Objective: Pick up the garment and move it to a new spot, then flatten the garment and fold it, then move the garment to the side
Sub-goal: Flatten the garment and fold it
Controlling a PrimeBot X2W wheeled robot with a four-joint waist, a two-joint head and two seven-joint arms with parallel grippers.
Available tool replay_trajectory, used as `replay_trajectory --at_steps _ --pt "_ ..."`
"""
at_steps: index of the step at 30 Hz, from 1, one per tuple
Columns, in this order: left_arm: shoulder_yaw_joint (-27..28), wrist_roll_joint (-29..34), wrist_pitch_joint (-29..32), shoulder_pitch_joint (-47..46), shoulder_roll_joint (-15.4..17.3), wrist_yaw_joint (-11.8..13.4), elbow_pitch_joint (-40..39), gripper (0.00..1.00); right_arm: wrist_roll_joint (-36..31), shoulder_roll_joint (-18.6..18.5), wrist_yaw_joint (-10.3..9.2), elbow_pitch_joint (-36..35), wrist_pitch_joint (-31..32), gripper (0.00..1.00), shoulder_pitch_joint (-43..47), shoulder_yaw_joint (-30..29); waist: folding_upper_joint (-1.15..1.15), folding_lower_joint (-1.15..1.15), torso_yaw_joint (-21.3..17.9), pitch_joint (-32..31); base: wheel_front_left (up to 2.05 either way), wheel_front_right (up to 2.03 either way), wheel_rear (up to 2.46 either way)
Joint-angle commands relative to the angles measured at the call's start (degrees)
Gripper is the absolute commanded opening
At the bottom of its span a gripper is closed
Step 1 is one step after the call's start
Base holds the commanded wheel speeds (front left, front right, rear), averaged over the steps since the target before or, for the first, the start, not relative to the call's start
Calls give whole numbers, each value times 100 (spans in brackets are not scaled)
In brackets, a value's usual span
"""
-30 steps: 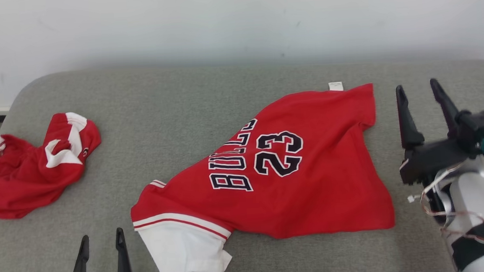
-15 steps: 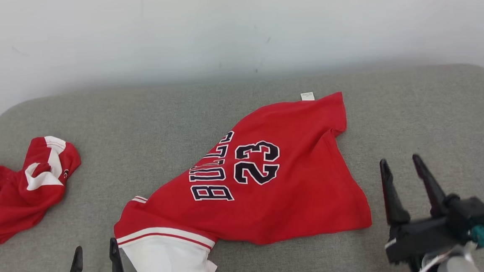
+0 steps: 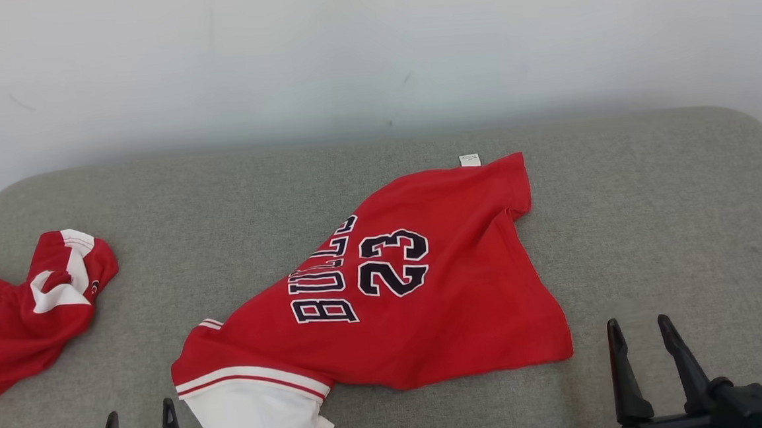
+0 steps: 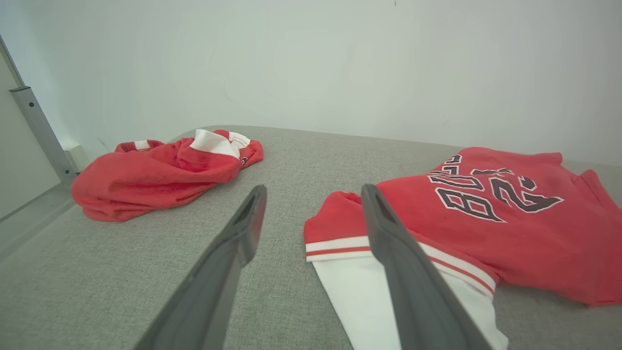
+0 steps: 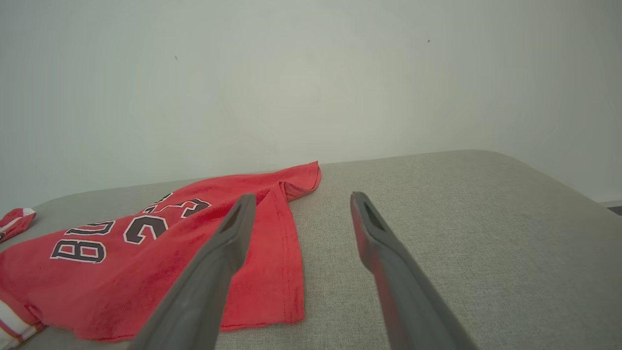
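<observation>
The garment (image 3: 426,304), a red jersey with "BULLS 23" in dark letters and a white sleeve, lies spread and slightly rumpled across the middle of the grey cushion (image 3: 653,224). It also shows in the left wrist view (image 4: 510,223) and the right wrist view (image 5: 194,243). My left gripper (image 3: 138,411) is open near the front edge, just left of the white sleeve (image 3: 255,420); in its own view the left gripper (image 4: 314,189) holds nothing. My right gripper (image 3: 637,321) stands open and empty beyond the jersey's right hem, and the right gripper (image 5: 302,195) points along that hem.
A second red and white garment (image 3: 23,315) lies crumpled at the cushion's far left, also visible from the left wrist (image 4: 160,170). A pale wall (image 3: 371,56) rises behind the cushion. Bare grey cushion stretches to the right of the jersey.
The head camera has shifted, sliding the scene left and down. My right gripper has drawn back from beside the jersey's upper right corner to the front edge, still open. The jersey lies unchanged.
</observation>
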Motion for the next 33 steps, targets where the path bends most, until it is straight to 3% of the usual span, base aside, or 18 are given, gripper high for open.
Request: replay_trajectory --at_steps 1,16,33 --pt "27 49 -19 76 -4 -16 12 100 -78 49 -14 7 0 100 54 18 0 1 -9 13 0 0 0" --pt "-498 -302 -19 -24 -2 -185 1203 100 -195 -163 -14 794 0 100 -160 159 0 1 71 118 0 0 0" --pt "-1151 -799 4 -829 -3 -331 2914 100 -210 -248 -14 2686 0 100 -1377 462 0 1 169 510 0 0 0"
